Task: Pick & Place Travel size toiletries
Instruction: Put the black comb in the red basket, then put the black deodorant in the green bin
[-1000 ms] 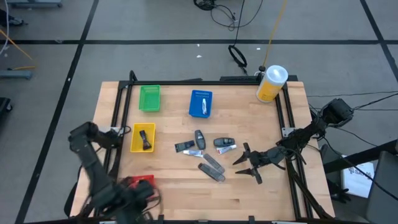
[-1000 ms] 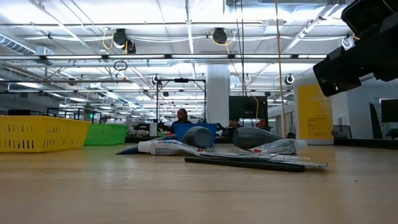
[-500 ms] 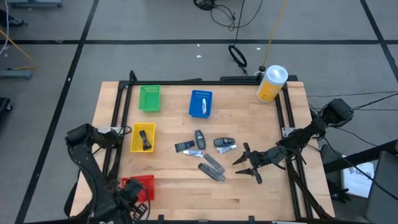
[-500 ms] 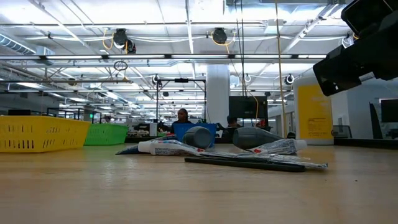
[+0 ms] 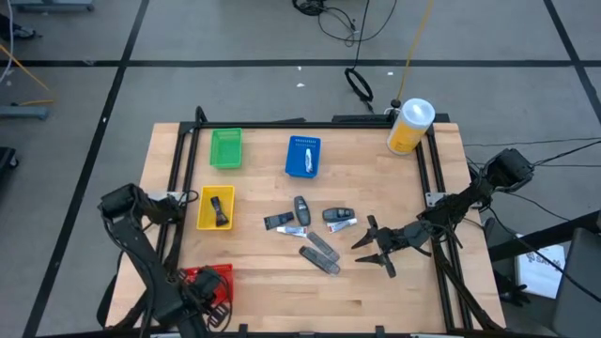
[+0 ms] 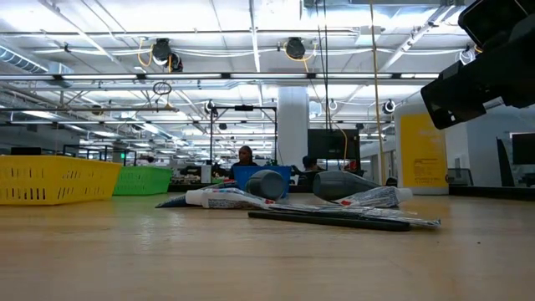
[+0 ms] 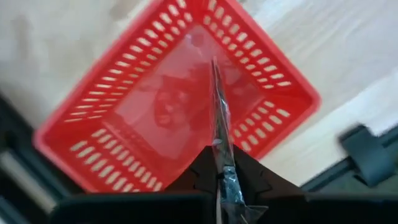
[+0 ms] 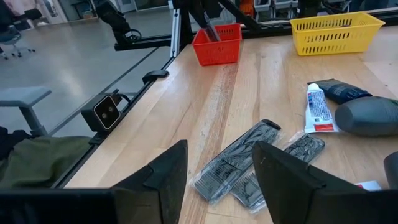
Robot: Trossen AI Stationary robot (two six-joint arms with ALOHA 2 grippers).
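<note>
Several toiletries (image 5: 310, 230) lie in a cluster mid-table: dark bottles, a tube and two grey flat packets (image 8: 249, 163). In the low view they (image 6: 318, 201) rest flat on the wood. My left gripper (image 7: 222, 168) hangs over the red tray (image 7: 155, 106) at the near left corner, shut on a flat grey packet (image 7: 219, 118). My right gripper (image 5: 374, 250) is open, low over the table just right of the cluster, touching nothing. A black item lies in the yellow tray (image 5: 216, 208) and a whitish one in the blue tray (image 5: 303, 156). My left gripper pinches the grey packet's upper end (image 7: 222, 160) between its two fingers (image 7: 249, 177), coming from above and pointing down. The packet shows edge-on and hangs straight below the fingers, over the red tray's floor. Whether its lower end touches the tray, I cannot tell.
A green tray (image 5: 225, 148) sits at the far left and a yellow white-lidded canister (image 5: 410, 126) at the far right corner. A black frame rail (image 5: 178, 188) runs along the table's left side. People show in the room beyond the table.
My left arm has come down toward the red tray at the near left corner. My right arm and the toiletries on the table have kept still.
</note>
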